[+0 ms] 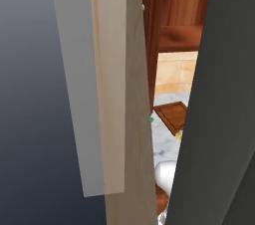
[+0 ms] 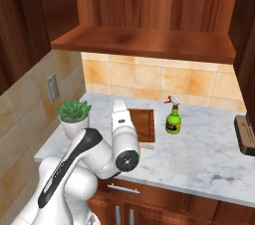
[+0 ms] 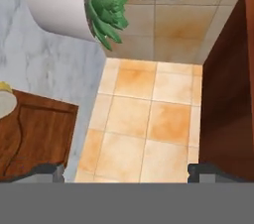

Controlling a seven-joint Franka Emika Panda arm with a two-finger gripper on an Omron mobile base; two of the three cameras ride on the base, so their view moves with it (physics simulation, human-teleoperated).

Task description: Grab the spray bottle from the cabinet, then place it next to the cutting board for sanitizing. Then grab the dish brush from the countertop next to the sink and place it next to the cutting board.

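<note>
So the spray bottle [image 2: 173, 118] was already out of the cabinet [image 2: 144, 42], standing upright on the countertop [image 2: 209, 154] just beside the right edge of the cutting board [image 2: 143, 123], so that half looked done. The dish brush [image 2: 146, 145] seemed to be the small pale thing lying just off the board's front edge, mostly hidden behind the arm, so it's hard to say for sure. If that's it, the job looked basically finished, with only backing the arm off left. The gripper [image 3: 126, 172] had its fingers spread wide with nothing between them, pointing at the tiled wall past the board's corner. The only container around was the white pot [image 2: 73, 125] near the left edge of the countertop, holding a green succulent [image 2: 74, 109]
</note>
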